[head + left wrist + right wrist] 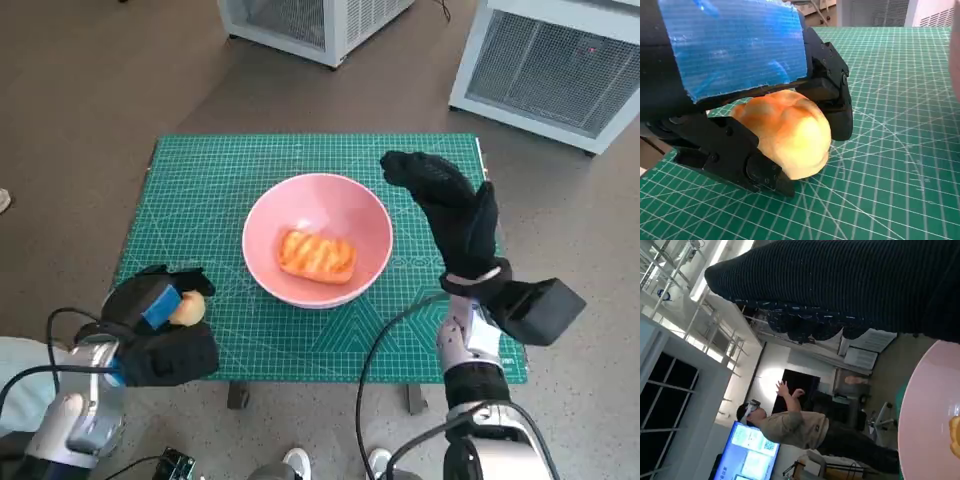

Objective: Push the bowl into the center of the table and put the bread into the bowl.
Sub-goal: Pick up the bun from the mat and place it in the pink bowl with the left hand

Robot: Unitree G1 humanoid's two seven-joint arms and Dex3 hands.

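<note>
The left hand [747,130] grasps a round, pale golden bread roll [787,132] low over the green mat [210,180], near its left front corner. The roll looks light and soft, so a gentle grip around its sides is best. The right hand [450,215] stands released beside the smooth pink bowl [265,225], which sits near the mat's middle with a glazed pastry [317,256] inside.

I'm in a lab: white vented cabinets [545,65] at 1 o'clock, person [805,427] w/ headset by a monitor [750,452].
</note>
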